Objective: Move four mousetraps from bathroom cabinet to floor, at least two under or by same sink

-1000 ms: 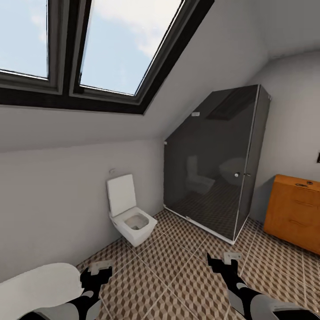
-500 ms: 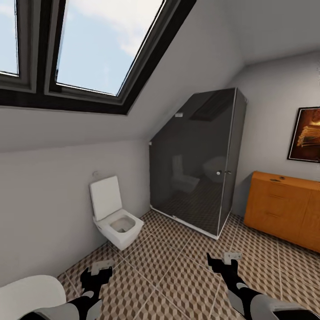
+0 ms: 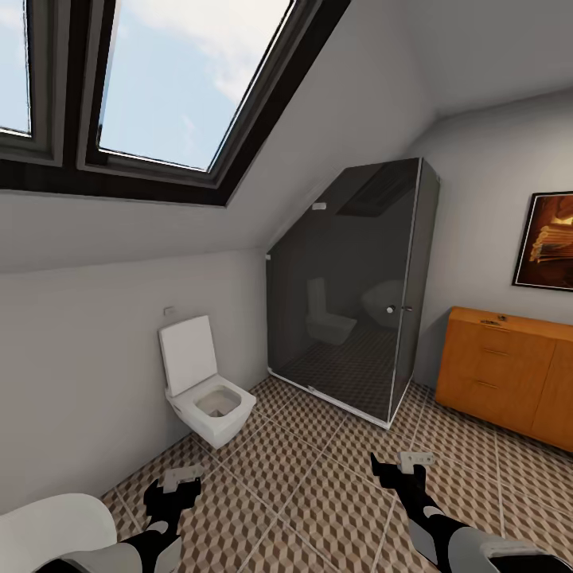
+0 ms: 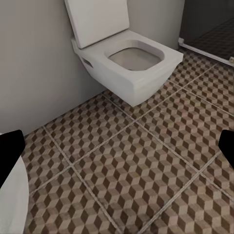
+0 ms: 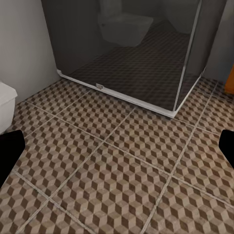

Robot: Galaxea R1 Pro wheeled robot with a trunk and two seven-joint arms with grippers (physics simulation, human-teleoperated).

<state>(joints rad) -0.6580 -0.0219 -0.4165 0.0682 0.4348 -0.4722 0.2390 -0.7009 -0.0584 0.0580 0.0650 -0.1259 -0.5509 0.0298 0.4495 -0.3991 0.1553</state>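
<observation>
From your head camera, take the glass shower [image 3: 350, 294] in the far corner as your landmark: the white toilet [image 3: 208, 390] hangs on the wall to its left with the lid up, and the orange wooden cabinet [image 3: 503, 374] stands against the wall just to its right, under a framed picture [image 3: 547, 240]. Small dark items lie on the cabinet top [image 3: 495, 320]; they are too small to tell whether they are mousetraps. The cube-patterned floor [image 3: 318, 485] runs from the shower base toward you. A skylight [image 3: 151, 79] sits in the sloped ceiling above the toilet. Your left gripper [image 3: 177, 481] and right gripper [image 3: 402, 465] both hang low over the tiles on your side of the shower, empty, well apart from the cabinet. A white rounded fixture [image 3: 48, 521] shows beside your left arm. In your left wrist camera, the toilet [image 4: 126, 58] is ahead above the tiles [image 4: 126, 170], and the two dark fingertips [image 4: 9, 151] sit at opposite edges, spread wide with nothing between them. In your right wrist camera, the shower's glass front [image 5: 131, 48] stands ahead on the tiled floor [image 5: 117, 180], a sliver of the cabinet [image 5: 230, 80] shows beside it, and the fingertips [image 5: 9, 151] again stand wide apart, holding nothing.
</observation>
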